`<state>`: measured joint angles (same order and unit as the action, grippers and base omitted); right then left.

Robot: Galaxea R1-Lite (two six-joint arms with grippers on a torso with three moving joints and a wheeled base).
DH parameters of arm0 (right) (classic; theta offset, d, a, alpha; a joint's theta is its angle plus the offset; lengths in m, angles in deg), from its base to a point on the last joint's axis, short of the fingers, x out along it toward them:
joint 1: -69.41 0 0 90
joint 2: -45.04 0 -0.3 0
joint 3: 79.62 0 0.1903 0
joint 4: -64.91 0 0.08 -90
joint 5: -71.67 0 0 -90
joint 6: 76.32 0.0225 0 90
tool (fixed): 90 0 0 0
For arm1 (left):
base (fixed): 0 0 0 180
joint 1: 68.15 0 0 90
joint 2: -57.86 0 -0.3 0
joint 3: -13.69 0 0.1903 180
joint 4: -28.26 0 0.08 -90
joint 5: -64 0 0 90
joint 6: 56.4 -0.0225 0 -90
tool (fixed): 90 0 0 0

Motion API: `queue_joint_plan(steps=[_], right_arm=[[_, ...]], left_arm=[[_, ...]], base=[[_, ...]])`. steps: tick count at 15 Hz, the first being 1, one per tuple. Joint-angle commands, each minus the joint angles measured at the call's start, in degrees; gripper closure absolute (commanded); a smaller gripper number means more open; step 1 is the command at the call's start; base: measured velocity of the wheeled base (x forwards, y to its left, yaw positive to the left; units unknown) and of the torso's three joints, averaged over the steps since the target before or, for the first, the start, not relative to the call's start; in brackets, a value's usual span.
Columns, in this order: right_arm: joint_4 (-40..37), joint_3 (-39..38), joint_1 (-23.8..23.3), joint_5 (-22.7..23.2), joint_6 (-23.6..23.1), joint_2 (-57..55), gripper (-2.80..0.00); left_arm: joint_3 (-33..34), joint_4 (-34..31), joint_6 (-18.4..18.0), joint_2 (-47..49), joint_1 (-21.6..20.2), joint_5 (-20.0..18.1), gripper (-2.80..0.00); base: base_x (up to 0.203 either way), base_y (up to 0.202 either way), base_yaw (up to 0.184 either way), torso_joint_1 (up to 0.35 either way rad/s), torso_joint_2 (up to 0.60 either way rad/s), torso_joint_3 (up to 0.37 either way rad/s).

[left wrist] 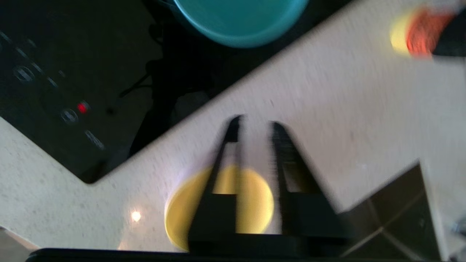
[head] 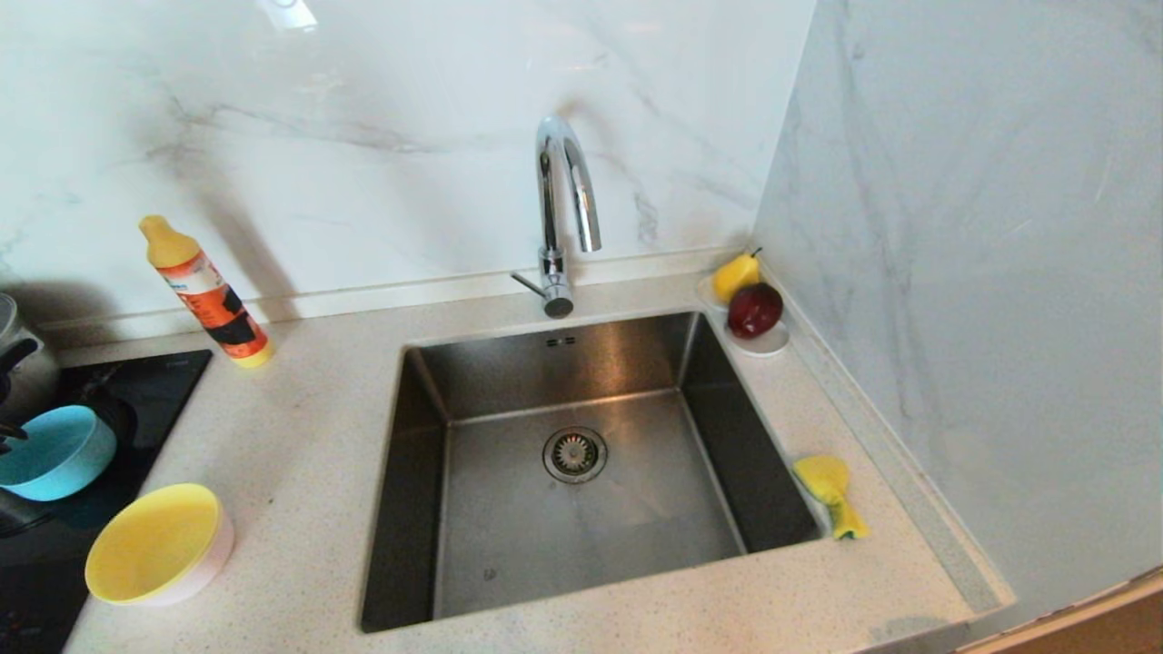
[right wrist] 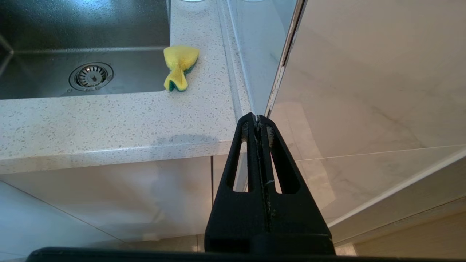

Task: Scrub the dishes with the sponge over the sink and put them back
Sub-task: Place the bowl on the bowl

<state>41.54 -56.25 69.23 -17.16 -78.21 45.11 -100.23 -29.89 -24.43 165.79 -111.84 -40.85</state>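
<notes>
Looking down on a speckled pale stone table (head: pixel 300 427) with a square brushed-steel sink (head: pixel 581 509) at frame centre; round drain strainer (head: pixel 574 454) in its floor, two overflow slots on the back wall. Chrome arched faucet (head: pixel 559 218) stands behind the sink.

Yellow bowl (head: pixel 156 543), lower left, seems nested in a pale outer bowl. Light blue bowl (head: pixel 53 451) sits at the left edge on a black glass cooktop (head: pixel 136 391). Matte, round, shallow shapes.

Sponge (head: pixel 831 495), yellow with green layer, pinched at the middle into a bow shape, lies on the table just right of the sink rim.

Orange-labelled bottle with yellow cap (head: pixel 204 292), upper left, tilted; label text not legible. White saucer (head: pixel 768 343) holds a yellow pear (head: pixel 736 274) and a dark red fruit (head: pixel 754 309), upper right.

Left hand (left wrist: pixel 255 125): fingers slightly apart, nothing between them, above the table; yellow bowl beneath.

Right hand (right wrist: pixel 257 120): fingers pressed together, empty, by the table edge.
</notes>
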Motion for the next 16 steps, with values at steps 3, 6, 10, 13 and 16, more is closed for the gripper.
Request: queue_joint_plan(steps=[3,6,10,13,16], right_arm=[[0.0,0.0,0.0,0.1,0.0,-0.1,0.00],[0.0,0.0,0.0,0.1,0.0,-0.1,0.00],[0.0,0.0,0.0,0.0,0.0,-0.1,0.00],[0.0,0.0,0.0,0.1,0.0,-0.1,0.00],[0.0,0.0,0.0,0.1,0.0,-0.1,0.00]], left_arm=[[-7.0,-1.1,3.6,8.5,-2.8,-0.1,-2.80],[-7.8,-0.8,4.4,11.3,-3.9,-0.2,-2.80],[-9.3,-0.8,5.5,15.4,-5.6,-0.1,-2.80],[-10.7,-1.1,5.7,16.3,-6.2,-0.1,-2.80],[-10.8,-1.0,5.7,17.1,-6.6,0.0,-2.80]], base=[[0.000,0.000,0.000,0.000,0.00,0.000],[0.000,0.000,0.000,0.000,0.00,0.000],[0.000,0.000,0.000,0.000,0.00,0.000],[0.000,0.000,0.000,0.000,0.00,0.000],[0.000,0.000,0.000,0.000,0.00,0.000]])
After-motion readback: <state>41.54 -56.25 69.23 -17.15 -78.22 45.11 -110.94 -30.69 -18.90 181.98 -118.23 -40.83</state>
